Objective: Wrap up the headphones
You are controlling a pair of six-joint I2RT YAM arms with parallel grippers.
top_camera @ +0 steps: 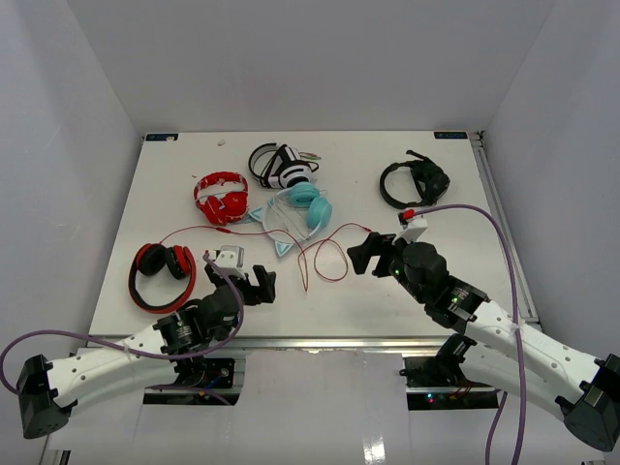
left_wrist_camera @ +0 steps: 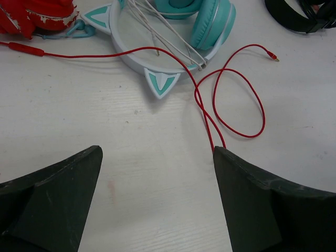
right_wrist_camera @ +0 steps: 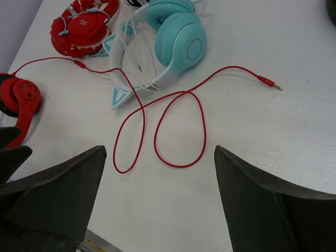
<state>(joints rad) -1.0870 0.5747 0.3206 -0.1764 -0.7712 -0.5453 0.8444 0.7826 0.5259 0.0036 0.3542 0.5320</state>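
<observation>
Now the left claw (top_camera: 250,281) and the right claw (top_camera: 363,254) both gape empty above the bench (top_camera: 358,184), with the thin red cable (right_wrist_camera: 204,131) looped between them and trailing back to the headphones (top_camera: 160,273) by the left edge, toward the near-left corner.

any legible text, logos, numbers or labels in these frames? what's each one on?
None can be quoted; nothing reads clearly.
White marks on the small all-red headphones: logo or letters, too blurred to read.
Blue strips at the white table's far corners: too small to read.
Large red-and-black over-ear headphones and teal cat-ear headphones: no marking visible.
</observation>
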